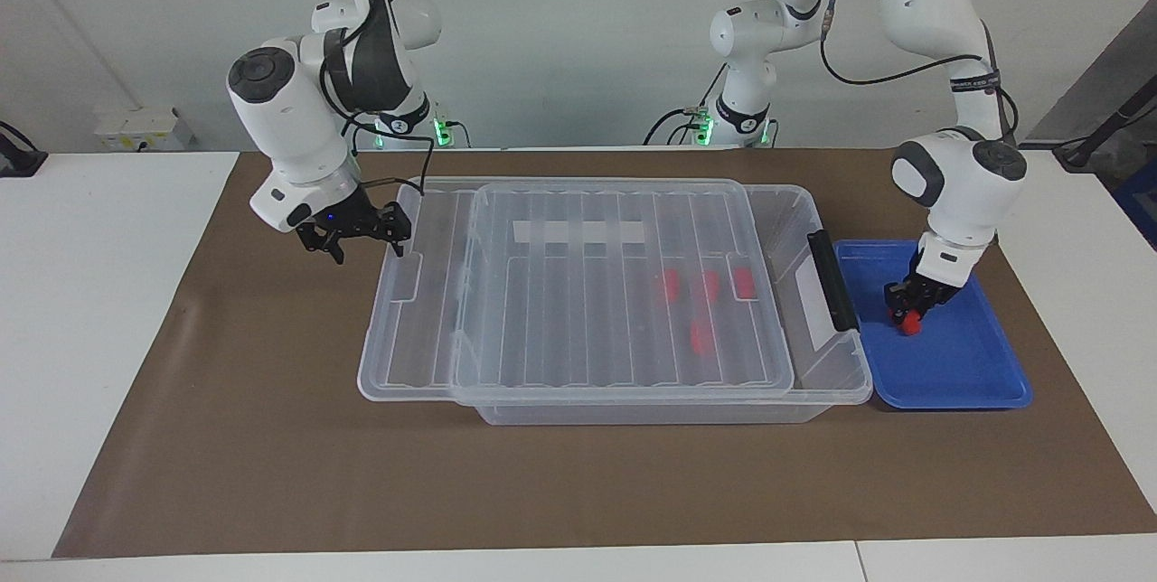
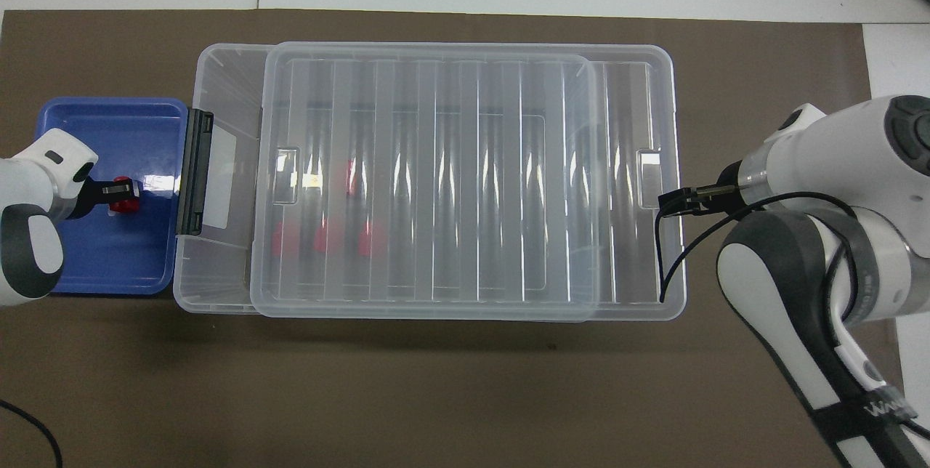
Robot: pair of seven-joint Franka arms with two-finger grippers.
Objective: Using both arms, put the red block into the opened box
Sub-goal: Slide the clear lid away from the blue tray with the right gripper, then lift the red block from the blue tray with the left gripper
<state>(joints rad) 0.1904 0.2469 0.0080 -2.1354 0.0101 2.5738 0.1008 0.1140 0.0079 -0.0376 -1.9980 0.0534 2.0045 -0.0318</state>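
Observation:
A red block (image 1: 910, 321) (image 2: 128, 198) lies in the blue tray (image 1: 958, 365) (image 2: 109, 264), and my left gripper (image 1: 907, 306) (image 2: 120, 192) is shut on it. The clear box (image 1: 841, 365) (image 2: 218, 75) stands beside the tray, its black latch (image 1: 832, 279) toward the tray. Its ribbed lid (image 1: 587, 311) (image 2: 436, 184) lies shifted toward the right arm's end, so the latch end of the box is uncovered. Several red blocks (image 1: 705, 288) show through the lid. My right gripper (image 1: 369, 255) (image 2: 672, 200) stands open at the lid's overhanging end, one fingertip at its edge.
Brown paper (image 1: 271, 437) covers the table around the box. The shifted lid overhangs the box toward the right arm's end. A cable (image 2: 665, 264) hangs from the right wrist over that end of the lid.

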